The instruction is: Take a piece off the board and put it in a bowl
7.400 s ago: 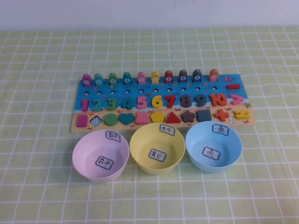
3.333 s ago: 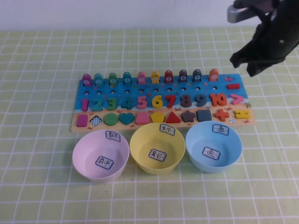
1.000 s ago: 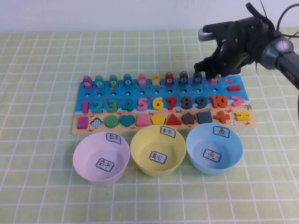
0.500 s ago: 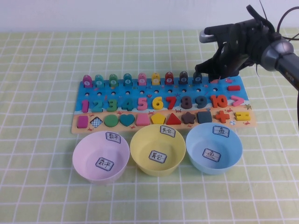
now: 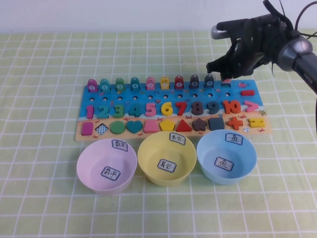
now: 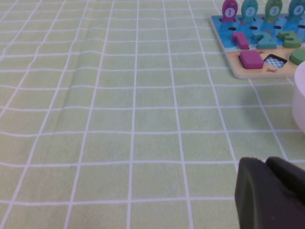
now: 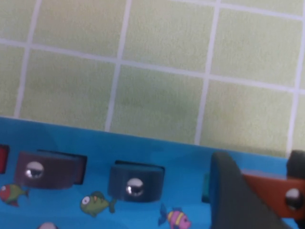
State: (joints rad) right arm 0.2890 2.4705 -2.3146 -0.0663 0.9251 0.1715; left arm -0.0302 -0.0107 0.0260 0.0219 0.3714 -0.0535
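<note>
Lifted off board: piece, clamped in right gripper; left gripper unclear.

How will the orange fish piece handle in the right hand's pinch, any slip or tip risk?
Probably rigid: the orange fish keeps its shape between the right hand's fingers. Likely light, being small beside the board. It may pivot or slip, since the grip looks narrow and the faces smooth. The left hand stays apart above the cloth.
</note>
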